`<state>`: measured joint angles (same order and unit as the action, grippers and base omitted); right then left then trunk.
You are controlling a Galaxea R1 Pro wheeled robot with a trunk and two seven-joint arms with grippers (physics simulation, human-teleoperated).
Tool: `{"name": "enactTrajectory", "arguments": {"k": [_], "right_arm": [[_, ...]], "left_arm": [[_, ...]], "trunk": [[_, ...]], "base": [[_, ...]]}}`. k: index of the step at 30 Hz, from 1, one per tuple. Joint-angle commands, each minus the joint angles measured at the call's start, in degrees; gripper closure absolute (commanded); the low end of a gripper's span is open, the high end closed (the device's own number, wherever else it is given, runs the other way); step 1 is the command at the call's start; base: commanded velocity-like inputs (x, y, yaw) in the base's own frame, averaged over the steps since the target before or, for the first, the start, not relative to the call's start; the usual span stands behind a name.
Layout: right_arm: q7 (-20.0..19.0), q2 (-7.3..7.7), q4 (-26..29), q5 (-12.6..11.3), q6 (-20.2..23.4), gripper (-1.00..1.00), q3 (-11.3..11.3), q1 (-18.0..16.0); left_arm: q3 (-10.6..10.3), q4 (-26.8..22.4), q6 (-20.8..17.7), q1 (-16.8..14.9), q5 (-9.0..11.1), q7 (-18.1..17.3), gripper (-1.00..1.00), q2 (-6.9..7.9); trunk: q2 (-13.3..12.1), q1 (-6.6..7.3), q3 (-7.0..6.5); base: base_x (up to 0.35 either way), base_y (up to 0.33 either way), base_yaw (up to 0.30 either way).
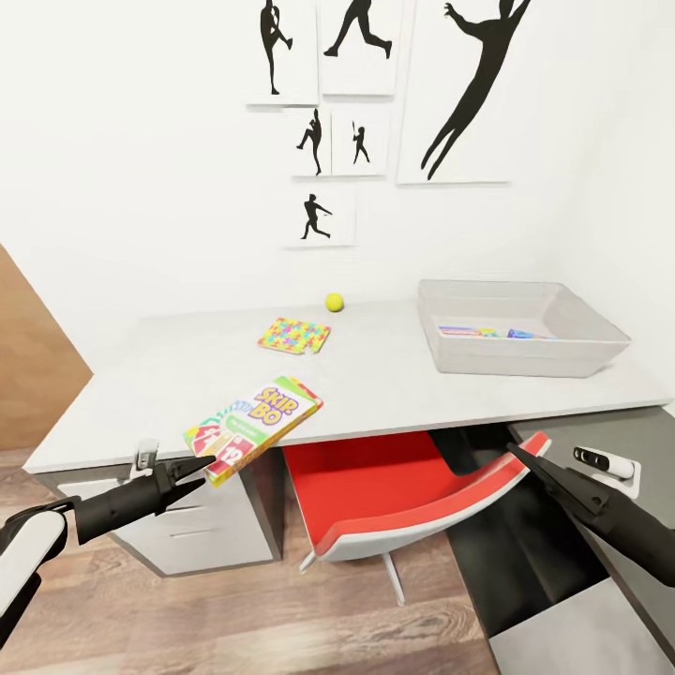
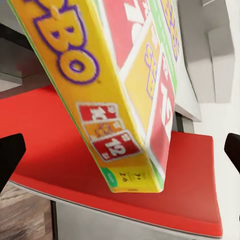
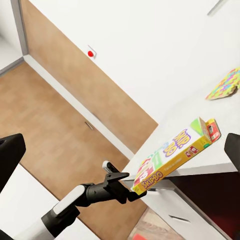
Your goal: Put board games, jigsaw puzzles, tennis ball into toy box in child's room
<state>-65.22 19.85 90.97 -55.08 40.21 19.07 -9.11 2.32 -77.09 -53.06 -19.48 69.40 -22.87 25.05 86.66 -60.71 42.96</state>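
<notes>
With L gripper open around one corner, Skip-Bo box (image 1: 253, 427) juts off desk (image 1: 394, 375) front edge, tilted, far end over the top, near end past the rim. Thin rectangular game box: yellow side w/ purple lettering, green edge trim, red number cards (12 readable) on cover, seen close in L wrist view (image 2: 125, 95). Also seen from R wrist view (image 3: 175, 155), L fingers (image 3: 131, 192) open at its low corner.

R gripper (image 1: 521, 454) held over red chair (image 1: 394, 497), well apart from any toy; tips look together in head view, but can't tell for sure.

Count on desk:
- 1 game box (Skip-Bo), front edge.
- 1 jigsaw (image 1: 294, 335), squarish sheet, yellow/pink/blue/green pieces, lying flat mid-desk; corner of it also visible (image 3: 226, 85).
- 1 ball (image 1: 335, 302), small, yellow-green, near wall, just behind jigsaw.
- 1 tray (image 1: 581, 352), pale grey, translucent, sloping sides, R end of desk; flat colourful items inside (image 1: 492, 332), number unclear.

6 silhouette posters (image 1: 469, 89) on wall above.
</notes>
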Motion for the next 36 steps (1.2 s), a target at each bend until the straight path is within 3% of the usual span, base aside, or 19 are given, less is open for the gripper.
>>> {"name": "enactTrajectory", "arguments": {"k": [1,36], "right_arm": [[0.0,0.01,0.0,-0.3,0.4,-1.00,0.0,0.0],[0.0,0.01,0.0,-0.3,0.4,-1.00,0.0,0.0]], "left_arm": [[0.1,0.0,-0.3,0.0,-0.1,-0.2,-1.00,0.00],[0.1,0.0,-0.3,0.0,-0.1,-0.2,-1.00,0.00]], "trunk": [[0.0,0.00,0.05],[0.0,0.00,0.05]], "base": [[0.000,0.000,0.000],[0.037,-0.015,0.000]]}}
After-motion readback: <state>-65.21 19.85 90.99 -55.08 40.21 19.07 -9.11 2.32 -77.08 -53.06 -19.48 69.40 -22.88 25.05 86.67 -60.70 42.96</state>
